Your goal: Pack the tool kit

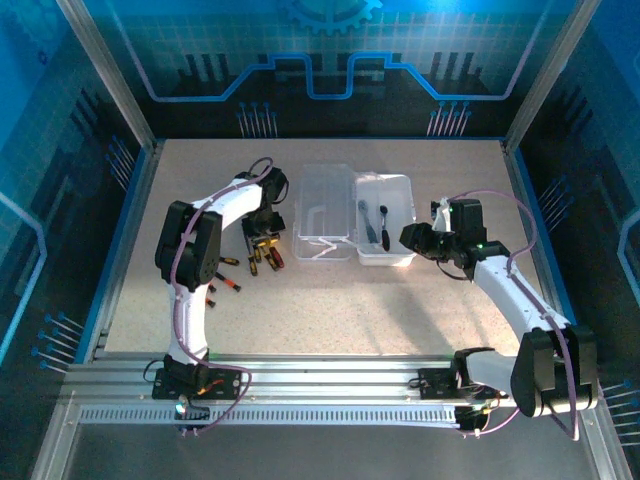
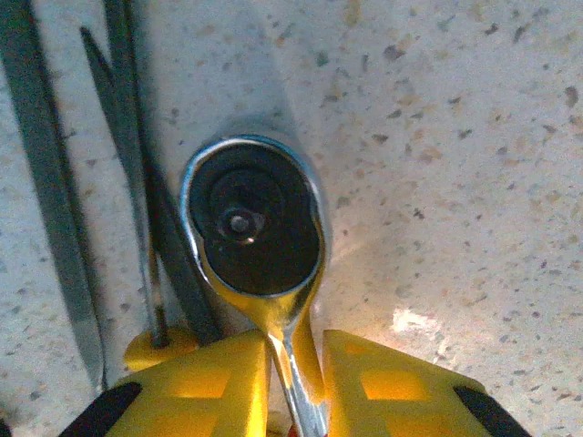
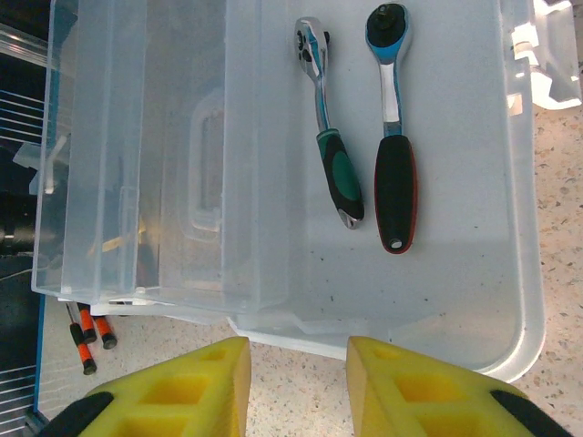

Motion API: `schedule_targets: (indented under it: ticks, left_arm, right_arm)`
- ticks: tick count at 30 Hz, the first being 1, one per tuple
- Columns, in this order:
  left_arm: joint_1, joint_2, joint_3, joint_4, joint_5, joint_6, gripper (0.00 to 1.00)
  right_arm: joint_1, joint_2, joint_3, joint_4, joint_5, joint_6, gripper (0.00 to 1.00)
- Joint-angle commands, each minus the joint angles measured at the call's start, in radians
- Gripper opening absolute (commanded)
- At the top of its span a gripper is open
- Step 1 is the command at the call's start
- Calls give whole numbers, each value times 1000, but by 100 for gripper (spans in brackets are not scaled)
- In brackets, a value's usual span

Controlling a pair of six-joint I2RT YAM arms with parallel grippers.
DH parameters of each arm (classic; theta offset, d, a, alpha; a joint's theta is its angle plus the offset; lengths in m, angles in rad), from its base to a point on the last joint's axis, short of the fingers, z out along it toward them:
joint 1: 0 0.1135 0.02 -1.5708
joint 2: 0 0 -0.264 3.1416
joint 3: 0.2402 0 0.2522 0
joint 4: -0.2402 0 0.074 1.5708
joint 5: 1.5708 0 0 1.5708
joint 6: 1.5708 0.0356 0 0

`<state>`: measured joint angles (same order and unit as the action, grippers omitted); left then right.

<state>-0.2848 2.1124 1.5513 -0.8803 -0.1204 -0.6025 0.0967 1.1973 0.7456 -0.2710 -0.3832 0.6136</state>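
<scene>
- My left gripper (image 2: 296,369) is closing around the neck of the silver ratchet wrench (image 2: 253,218), bottom centre of its wrist view.
- My right gripper (image 3: 299,369) has its fingers partly apart and is holding nothing. It sits at the bottom edge, just short of the case (image 3: 474,273).
- The case is open, with a green-handled ratchet (image 3: 332,155) and a black-handled ratchet (image 3: 393,173) inside, upper right.

Three silver ratchet wrenches are showing. One chrome round-headed wrench (image 2: 253,228) is sitting between the fingers of the left gripper (image 2: 296,346). Two more, a green-handled wrench (image 3: 328,118) and a black-and-red-handled wrench (image 3: 393,155), are lying ahead of the right gripper (image 3: 298,350) inside one clear whitish rectangular plastic case (image 3: 492,309). Three small red-and-black screwdrivers (image 3: 86,326) are lying to that gripper's left, just outside the case.
</scene>
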Motion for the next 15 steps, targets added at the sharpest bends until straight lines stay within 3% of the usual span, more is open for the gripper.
schedule_targets:
  ticks: [1, 8, 15]
  left_arm:
    - [-12, 38, 40, 21, 27, -10, 21]
    - [-28, 80, 81, 35, 44, -10, 21]
    - [-28, 67, 10, 86, 40, 12, 5]
  right_arm:
    - [-14, -2, -20, 6, -14, 6, 34]
    - [-15, -13, -21, -3, -9, 5, 36]
    - [-15, -28, -9, -22, -11, 3, 36]
